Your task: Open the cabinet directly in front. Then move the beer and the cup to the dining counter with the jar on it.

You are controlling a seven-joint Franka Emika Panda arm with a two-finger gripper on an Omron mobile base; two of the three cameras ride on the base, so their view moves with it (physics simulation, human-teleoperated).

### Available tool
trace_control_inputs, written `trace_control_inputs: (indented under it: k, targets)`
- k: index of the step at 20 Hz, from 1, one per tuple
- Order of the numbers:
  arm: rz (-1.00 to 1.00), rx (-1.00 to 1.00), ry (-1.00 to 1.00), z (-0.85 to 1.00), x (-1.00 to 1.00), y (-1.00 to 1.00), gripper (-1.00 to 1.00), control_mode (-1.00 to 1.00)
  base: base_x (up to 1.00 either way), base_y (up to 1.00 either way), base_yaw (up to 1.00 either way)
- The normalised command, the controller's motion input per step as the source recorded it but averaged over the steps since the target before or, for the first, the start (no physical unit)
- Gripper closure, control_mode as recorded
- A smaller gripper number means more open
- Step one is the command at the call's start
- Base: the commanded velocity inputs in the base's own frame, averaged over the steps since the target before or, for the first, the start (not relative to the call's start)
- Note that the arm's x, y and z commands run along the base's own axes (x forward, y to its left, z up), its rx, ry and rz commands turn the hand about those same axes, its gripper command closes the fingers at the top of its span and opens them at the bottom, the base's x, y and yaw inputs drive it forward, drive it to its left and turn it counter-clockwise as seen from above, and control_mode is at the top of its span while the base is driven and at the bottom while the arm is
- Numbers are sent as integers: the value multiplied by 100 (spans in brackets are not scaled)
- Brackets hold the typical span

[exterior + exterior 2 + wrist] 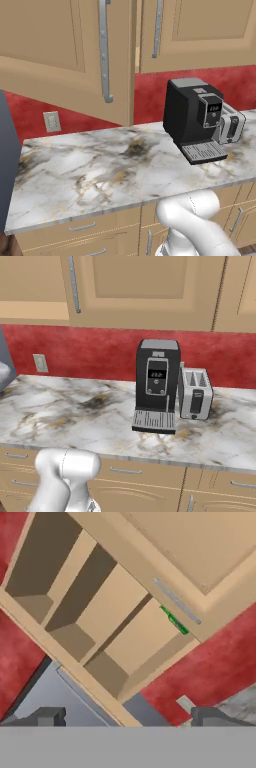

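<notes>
The cabinet (95, 607) stands with one door swung out: in the hand view its bare tan shelves and dividers lie exposed, and in the left base view the opened door (65, 55) juts out over the worktop with its long silver handle (104, 50) facing the camera. That suggests the opening step is done or nearly so, since the interior is now reachable. The beer (174, 620) shows only as a sliver of green at the edge of the neighbouring door (200, 557), just behind its silver bar handle; most of the bottle is hidden by that door, so it seems to sit in a part of the cabinet that is not fully uncovered from this angle. The cup cannot be made out in these pictures.

The gripper (129, 718) has its two dark finger tips set wide apart at the bottom of the hand view, gripping nothing, and it is well clear of the shelves. It looks rolled relative to the cabinet, so the shelves run diagonally. The spread jaws suit a bottle pick-up next, likely once the hand lines up with the green glass.

Below, the marble worktop (100, 170) carries a black coffee machine (156, 383) with a toaster (195, 393) just beside it, against the red wall (90, 351).
</notes>
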Motion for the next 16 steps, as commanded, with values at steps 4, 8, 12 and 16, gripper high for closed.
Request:
trace_control_inputs:
  k: [4, 8, 12, 16]
  targets:
    - [0, 1, 37, 0, 33, -28, -100, -100, 0, 0, 0]
    - [0, 3, 24, -5, 41, -2, -100, -100, 0, 0, 0]
    - [2, 7, 2, -44, 44, 0, -100, -100, 0, 0, 0]
    - [3, 11, 0, -62, 40, 0, -100, -100, 0, 0, 0]
